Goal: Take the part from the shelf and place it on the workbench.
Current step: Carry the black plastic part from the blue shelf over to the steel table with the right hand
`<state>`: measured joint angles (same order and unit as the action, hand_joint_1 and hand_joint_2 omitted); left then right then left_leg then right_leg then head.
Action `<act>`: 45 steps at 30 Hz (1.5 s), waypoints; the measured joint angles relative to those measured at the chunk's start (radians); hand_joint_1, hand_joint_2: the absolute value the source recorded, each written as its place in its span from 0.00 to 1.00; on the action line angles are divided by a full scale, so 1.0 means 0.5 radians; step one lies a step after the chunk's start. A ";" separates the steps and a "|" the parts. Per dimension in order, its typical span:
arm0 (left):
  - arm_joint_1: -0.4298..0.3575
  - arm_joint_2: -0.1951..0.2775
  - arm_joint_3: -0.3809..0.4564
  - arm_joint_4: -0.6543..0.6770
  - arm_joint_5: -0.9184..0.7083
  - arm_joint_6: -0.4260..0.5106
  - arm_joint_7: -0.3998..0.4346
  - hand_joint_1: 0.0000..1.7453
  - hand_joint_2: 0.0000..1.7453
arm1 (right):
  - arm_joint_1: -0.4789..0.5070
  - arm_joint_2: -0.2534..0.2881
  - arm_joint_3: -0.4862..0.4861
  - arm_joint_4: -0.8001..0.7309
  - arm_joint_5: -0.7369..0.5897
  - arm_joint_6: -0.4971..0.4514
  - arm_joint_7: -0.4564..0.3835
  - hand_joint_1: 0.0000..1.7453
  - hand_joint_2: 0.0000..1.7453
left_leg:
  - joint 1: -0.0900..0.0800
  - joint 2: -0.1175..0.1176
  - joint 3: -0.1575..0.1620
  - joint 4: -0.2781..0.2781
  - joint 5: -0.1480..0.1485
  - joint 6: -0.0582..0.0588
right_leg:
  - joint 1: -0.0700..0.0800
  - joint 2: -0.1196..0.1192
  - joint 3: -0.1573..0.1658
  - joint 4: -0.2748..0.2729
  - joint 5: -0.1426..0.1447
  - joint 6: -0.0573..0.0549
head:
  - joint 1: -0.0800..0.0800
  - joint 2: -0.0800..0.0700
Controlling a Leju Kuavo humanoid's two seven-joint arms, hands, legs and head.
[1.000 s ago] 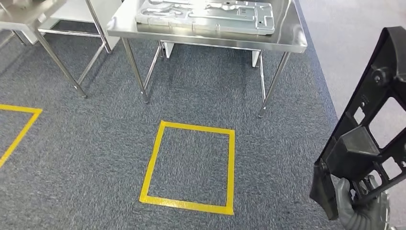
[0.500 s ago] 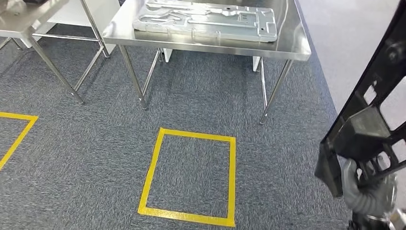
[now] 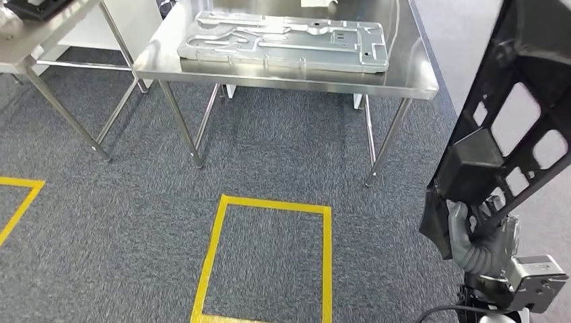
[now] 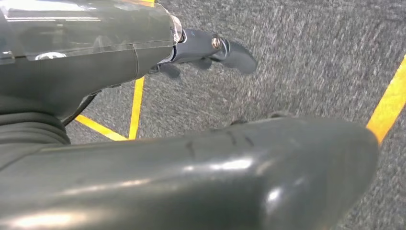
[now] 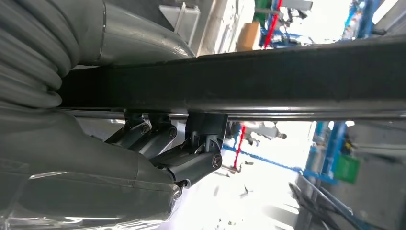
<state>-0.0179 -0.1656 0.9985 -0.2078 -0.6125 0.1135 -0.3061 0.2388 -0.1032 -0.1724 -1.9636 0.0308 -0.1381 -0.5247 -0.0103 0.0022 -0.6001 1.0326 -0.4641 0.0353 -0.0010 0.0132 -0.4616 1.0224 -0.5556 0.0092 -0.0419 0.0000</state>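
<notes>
At the right of the head view my right hand (image 3: pixel 479 242) grips the lower end of a black openwork plastic part (image 3: pixel 512 121), which stands upright and tilted. The right wrist view shows the part as a black bar (image 5: pixel 287 81) with my dark fingers (image 5: pixel 191 160) curled around it. Ahead stands the steel workbench (image 3: pixel 269 77), with a large silver metal panel (image 3: pixel 283 40) lying flat on it. The part is well short of the bench, off its right corner. My left hand (image 4: pixel 119 62) hangs over the carpet, fingers (image 4: pixel 225 48) stretched out and holding nothing.
A yellow tape square (image 3: pixel 214 249) marks the grey carpet in front of the bench. A second steel table (image 3: pixel 40 40) stands at the far left with a dark object on it. More yellow tape (image 3: pixel 17 202) lies at the left edge. Smooth grey floor (image 3: pixel 458 40) runs along the right.
The whole picture has shifted: the camera has moved nearer the workbench, which now sits lower and larger. The black part stands higher in view, still in my right hand.
</notes>
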 joint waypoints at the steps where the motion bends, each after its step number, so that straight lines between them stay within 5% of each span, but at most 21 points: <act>1: -0.001 -0.002 0.001 0.000 0.000 0.002 0.001 0.00 0.00 | -0.002 0.001 0.011 0.004 0.015 -0.004 0.004 1.00 1.00 | 0.004 -0.001 0.028 -0.021 -0.001 0.013 | -0.003 -0.003 0.003 0.029 0.006 0.012 | 0.000 0.000; 3: -0.008 -0.007 0.003 0.000 0.001 0.005 0.001 0.00 0.00 | -0.013 0.002 0.033 0.011 0.046 -0.011 0.011 1.00 1.00 | 0.012 -0.003 0.087 -0.050 -0.009 0.029 | -0.010 -0.010 -0.065 0.166 -0.017 0.033 | 0.001 0.000; 7: -0.014 -0.013 0.010 0.000 0.004 0.014 0.001 0.00 0.00 | -0.028 0.013 0.073 0.035 0.106 -0.016 0.023 1.00 1.00 | 0.018 -0.010 0.162 -0.060 -0.070 0.027 | -0.031 -0.015 -0.367 0.501 -0.161 0.074 | 0.001 0.000; 8: -0.012 -0.015 0.012 0.000 0.006 0.018 0.003 0.00 0.00 | -0.030 0.018 0.081 0.040 0.121 -0.016 0.024 1.00 1.00 | 0.020 -0.012 0.188 -0.060 -0.091 0.022 | -0.034 -0.016 -0.393 0.469 -0.136 0.078 | 0.001 0.000; 12: -0.013 -0.028 0.020 0.001 0.009 0.034 0.009 0.00 0.00 | -0.057 0.045 0.115 0.056 0.158 -0.017 0.029 1.00 1.00 | 0.025 -0.014 0.288 -0.065 -0.176 -0.011 | -0.027 -0.036 -0.335 0.078 0.195 0.055 | 0.002 0.000; 16: -0.027 -0.032 0.031 0.001 0.023 0.045 0.014 0.00 0.00 | -0.075 0.070 0.130 0.060 0.189 -0.015 0.046 1.00 1.00 | 0.024 -0.011 0.340 -0.035 -0.188 -0.062 | -0.017 -0.032 -0.276 0.014 0.199 -0.020 | 0.006 0.000; 18: -0.035 -0.034 0.042 0.001 0.036 0.061 0.021 0.00 0.00 | -0.092 0.095 0.145 0.060 0.229 -0.012 0.061 1.00 1.00 | 0.026 -0.009 0.265 0.117 -0.205 -0.075 | -0.024 -0.028 -0.230 -0.004 0.186 -0.047 | 0.005 0.000; 21: -0.038 -0.043 0.063 0.001 0.056 0.096 0.036 0.00 0.00 | -0.128 0.143 0.182 0.069 0.288 0.000 0.087 1.00 1.00 | 0.030 -0.009 0.002 0.472 -0.345 -0.089 | -0.024 -0.023 -0.187 -0.010 0.145 -0.066 | 0.004 0.000; 23: -0.033 -0.050 0.076 0.001 0.068 0.118 0.042 0.00 0.00 | -0.160 0.176 0.207 0.085 0.319 0.014 0.100 1.00 1.00 | 0.033 -0.009 -0.113 0.523 -0.397 -0.092 | -0.025 -0.013 -0.145 -0.010 0.108 -0.063 | 0.004 0.000; 24: -0.031 -0.054 0.084 0.001 0.073 0.127 0.044 0.00 0.00 | -0.178 0.192 0.219 0.093 0.330 0.020 0.105 1.00 1.00 | 0.035 -0.009 -0.128 0.457 -0.355 -0.091 | -0.025 -0.009 -0.118 -0.010 0.087 -0.058 | 0.004 0.000; 26: -0.026 -0.058 0.098 0.001 0.077 0.139 0.046 0.00 0.00 | -0.217 0.218 0.238 0.109 0.345 0.026 0.117 1.00 1.00 | 0.035 -0.007 -0.109 0.224 -0.144 -0.082 | -0.023 -0.006 -0.063 -0.008 0.042 -0.044 | 0.004 0.000; 28: -0.024 -0.063 0.108 0.001 0.078 0.145 0.046 0.00 0.00 | -0.251 0.235 0.254 0.121 0.355 0.030 0.126 1.00 1.00 | 0.028 -0.006 -0.084 0.077 -0.004 -0.065 | -0.018 -0.002 -0.027 -0.010 -0.003 -0.020 | 0.004 0.000; 32: -0.026 -0.073 0.114 0.001 0.077 0.142 0.044 0.00 0.00 | -0.305 0.254 0.272 0.129 0.377 0.049 0.141 1.00 1.00 | 0.033 -0.015 -0.007 0.023 0.003 -0.008 | -0.018 -0.003 -0.006 0.084 0.006 0.033 | 0.004 0.000; 34: -0.032 -0.075 0.115 0.001 0.076 0.129 0.041 0.00 0.00 | -0.330 0.258 0.275 0.130 0.383 0.054 0.152 1.00 1.00 | 0.036 -0.017 0.046 0.005 -0.016 0.013 | -0.024 -0.011 -0.117 0.266 -0.011 0.049 | 0.005 0.000; 36: -0.033 -0.075 0.116 0.001 0.072 0.110 0.040 0.00 0.00 | -0.342 0.259 0.276 0.130 0.388 0.054 0.161 1.00 1.00 | 0.036 -0.020 0.085 0.000 -0.051 0.020 | -0.024 -0.014 -0.295 0.472 -0.109 0.063 | 0.005 0.000; 38: -0.026 -0.075 0.116 0.001 0.065 0.089 0.040 0.00 0.00 | -0.343 0.261 0.276 0.129 0.391 0.058 0.165 1.00 1.00 | 0.036 -0.025 0.139 -0.001 -0.100 0.017 | -0.024 -0.015 -0.427 0.532 -0.199 0.071 | 0.005 0.000; 39: -0.023 -0.075 0.116 0.001 0.060 0.079 0.040 0.00 0.00 | -0.342 0.261 0.275 0.127 0.387 0.064 0.165 1.00 1.00 | 0.036 -0.022 0.174 -0.001 -0.128 0.014 | -0.023 -0.018 -0.455 0.482 -0.192 0.068 | 0.005 0.000; 40: -0.019 -0.075 0.116 0.001 0.057 0.072 0.041 0.00 0.00 | -0.340 0.261 0.275 0.124 0.377 0.075 0.165 1.00 1.00 | 0.035 -0.017 0.212 -0.002 -0.158 0.012 | -0.019 -0.029 -0.462 0.388 -0.125 0.056 | 0.005 0.000; 43: -0.008 -0.076 0.117 0.002 0.051 0.066 0.043 0.00 0.00 | -0.333 0.264 0.273 0.117 0.330 0.122 0.165 1.00 1.00 | 0.027 0.008 0.312 -0.017 -0.248 -0.007 | 0.014 -0.108 -0.451 0.126 0.231 -0.001 | 0.006 0.000; 44: -0.008 -0.076 0.117 0.003 0.048 0.066 0.043 0.00 0.00 | -0.331 0.266 0.273 0.111 0.317 0.132 0.165 1.00 1.00 | 0.023 0.018 0.344 -0.026 -0.264 -0.020 | 0.020 -0.111 -0.441 0.093 0.284 -0.014 | 0.007 0.000; 45: -0.013 -0.076 0.117 0.003 0.045 0.064 0.044 0.00 0.00 | -0.330 0.270 0.272 0.104 0.308 0.137 0.164 1.00 1.00 | 0.019 0.029 0.367 -0.027 -0.263 -0.035 | 0.021 -0.092 -0.425 0.082 0.271 -0.021 | 0.007 0.000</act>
<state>-0.0243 -0.2033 1.0571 -0.2064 -0.5898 0.1457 -0.2843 0.0737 0.0318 -0.0364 -1.9114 0.1850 -0.0694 -0.4425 -0.0010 0.0168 -0.4166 1.0191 -0.5957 0.0177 0.0093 -0.0330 -0.6739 1.0634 -0.4200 -0.0013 -0.0382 0.0000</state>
